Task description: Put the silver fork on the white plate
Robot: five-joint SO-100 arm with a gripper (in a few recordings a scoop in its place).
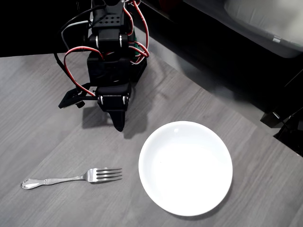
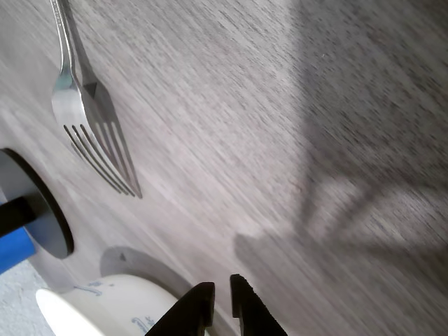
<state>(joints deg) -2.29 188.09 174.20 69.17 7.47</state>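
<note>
Gripper point(image 2: 221, 297): fingers nearly together with a narrow slit between the tips, clamped on nothing. In the overhead view, gripper point(image 1: 118, 124) points down toward the grey wood-grain table point(image 1: 42, 118), above bare surface just beside the upper left rim of the white plate point(image 1: 185, 168). No contact with fork or plate.

Silver fork point(image 1: 71, 178): lies flat on the table, left of the plate and apart from it, with a clear strip of table between tine tips and plate rim. Well apart from the gripper, below and left of it in the overhead view. In the wrist view, silver fork point(image 2: 87, 112) sits at upper left, tines fanning toward the lower right.

Orientation, overhead view: long axis close to horizontal, tilted very slightly. Tines point right, toward the plate; scalloped handle end points left, away from it. Tines appear to curve upward, though this is hard to confirm.

Step in hand, as judged: approach, before any grasp. Fork not yet picked; plate bare.

Next move calls for: opening the jaws, travelling left and forward to a point over the slim neck or handle, and aligning the jaw gap across the long axis. Low, thin metal on a flat surface leaves little to grip, so a deep descent is likely needed.
</note>
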